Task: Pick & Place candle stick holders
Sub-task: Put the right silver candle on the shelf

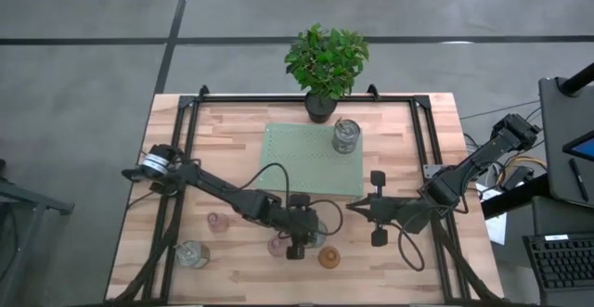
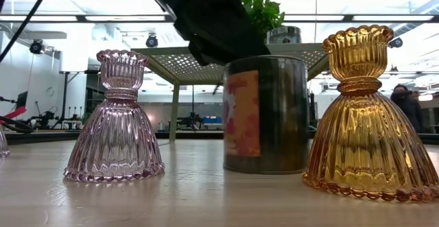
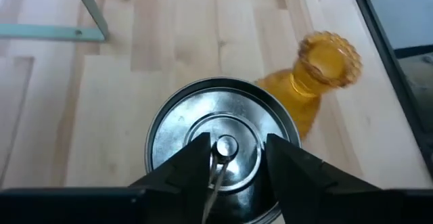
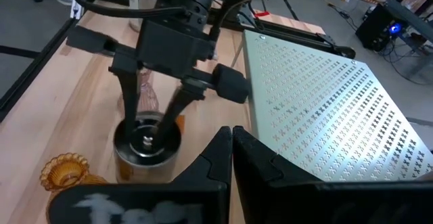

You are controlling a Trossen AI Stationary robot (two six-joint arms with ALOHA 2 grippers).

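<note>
A silvery metallic holder (image 3: 172,132), shaped like a can, stands upright on the wood near the table's front, also in the low view (image 2: 264,114). My left gripper (image 3: 233,143) is open right above it (image 1: 306,236). Its fingers stand on either side of the holder's centre socket (image 3: 225,145). An amber holder (image 1: 329,256) and a pink holder (image 1: 278,245) stand on their wide bases close beside it. My right gripper (image 4: 231,139) is shut and empty, hovering just right of them (image 1: 357,207). My left gripper comes from above, pointing down, and its fingers (image 4: 128,112) reach the holder's open top inside the rim (image 3: 159,116). I cannot tell whether they touch it. The holder stands upright on the table.
A second pink holder (image 1: 218,222) and a silvery one (image 1: 192,253) stand at the front left. Another silvery holder (image 1: 345,135) stands on the raised green perforated plate (image 1: 297,159). A potted plant (image 1: 325,61) is at the far edge. Black rails (image 1: 422,140) run along the sides.
</note>
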